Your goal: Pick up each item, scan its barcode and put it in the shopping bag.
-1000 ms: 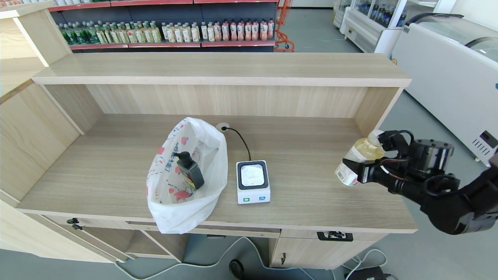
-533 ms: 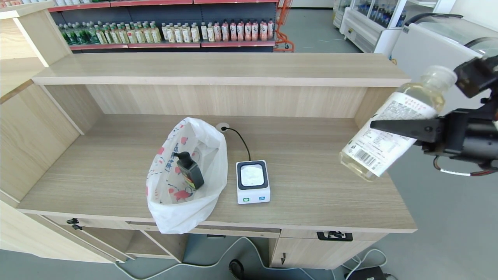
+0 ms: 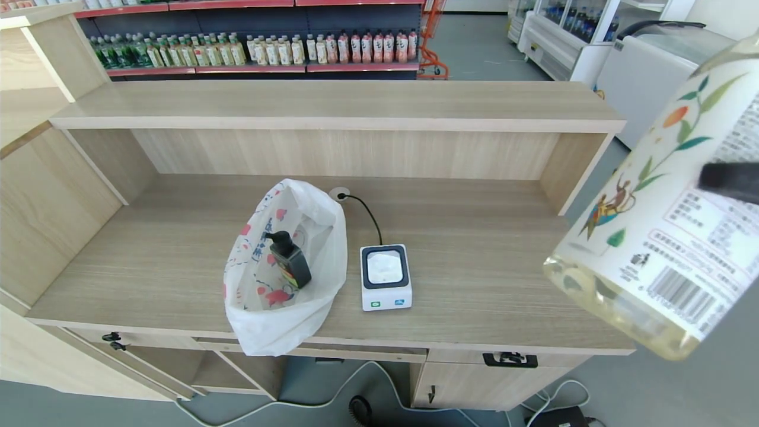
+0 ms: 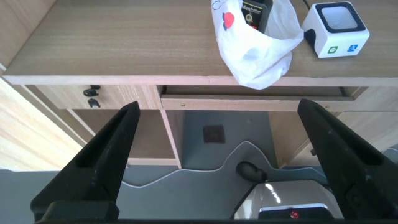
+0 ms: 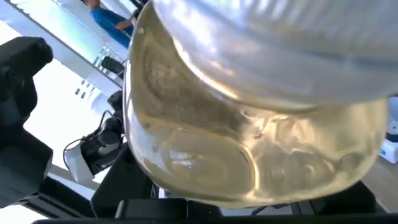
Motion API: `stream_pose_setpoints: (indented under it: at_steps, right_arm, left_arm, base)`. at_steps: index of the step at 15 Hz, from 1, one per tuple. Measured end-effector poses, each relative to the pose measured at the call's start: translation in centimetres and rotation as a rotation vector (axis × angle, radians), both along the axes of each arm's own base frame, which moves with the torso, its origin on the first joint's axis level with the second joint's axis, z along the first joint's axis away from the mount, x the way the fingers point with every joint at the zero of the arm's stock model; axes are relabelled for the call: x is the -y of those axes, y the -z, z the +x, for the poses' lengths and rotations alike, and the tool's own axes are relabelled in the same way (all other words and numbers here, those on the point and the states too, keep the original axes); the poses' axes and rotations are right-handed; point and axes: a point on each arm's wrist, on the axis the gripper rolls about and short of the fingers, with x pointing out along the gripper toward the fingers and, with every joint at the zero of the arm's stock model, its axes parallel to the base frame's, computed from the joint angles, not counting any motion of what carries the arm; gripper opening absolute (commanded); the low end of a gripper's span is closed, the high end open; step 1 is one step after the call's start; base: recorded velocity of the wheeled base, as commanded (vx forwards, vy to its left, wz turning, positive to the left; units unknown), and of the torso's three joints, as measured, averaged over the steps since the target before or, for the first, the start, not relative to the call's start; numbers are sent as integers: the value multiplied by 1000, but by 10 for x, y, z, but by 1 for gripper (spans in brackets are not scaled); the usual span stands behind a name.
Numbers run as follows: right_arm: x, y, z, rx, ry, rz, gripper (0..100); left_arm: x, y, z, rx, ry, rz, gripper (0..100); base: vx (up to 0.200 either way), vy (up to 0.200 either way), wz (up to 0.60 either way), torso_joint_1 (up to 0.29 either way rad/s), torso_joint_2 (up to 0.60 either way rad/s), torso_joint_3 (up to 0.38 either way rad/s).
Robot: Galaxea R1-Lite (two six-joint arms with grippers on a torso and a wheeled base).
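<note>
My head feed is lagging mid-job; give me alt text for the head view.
A tilted bottle of pale yellow liquid looms close at the right, its barcode facing the camera. On the wooden counter, a white shopping bag holding a dark pump bottle stands beside a white scanner.

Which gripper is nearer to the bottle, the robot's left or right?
Right. The right gripper grips the bottle, high at the right of the counter; the left gripper hangs open out in front of it, far from the bottle.
</note>
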Motion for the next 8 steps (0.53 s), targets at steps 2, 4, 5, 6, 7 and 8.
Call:
stream_pose_setpoints:
  at_steps: [2, 4, 5, 6, 7, 8]
  right_arm:
    - [0, -4, -8, 3, -54, 10, 0]
    - [1, -10, -14, 5, -82, 22, 0]
    - [1, -11, -15, 8, -89, 23, 0]
    - [1, -11, -17, 10, -96, 25, 0]
    - [0, -12, -18, 11, -104, 26, 0]
    - [0, -12, -20, 0, -111, 23, 0]
  left_arm:
    - [0, 0, 0, 0, 0, 0, 100]
    - [0, 0, 0, 0, 0, 0, 100]
    - [0, 0, 0, 0, 0, 0, 100]
    - [0, 0, 0, 0, 0, 0, 100]
    - [0, 0, 0, 0, 0, 0, 100]
    - [0, 0, 0, 0, 0, 0, 100]
  base:
    - [0, 0, 0, 0, 0, 0]
    - [0, 0, 0, 0, 0, 0]
    - [0, 0, 0, 0, 0, 0]
    - [0, 0, 0, 0, 0, 0]
    - [0, 0, 0, 0, 0, 0]
    - [0, 0, 0, 0, 0, 0]
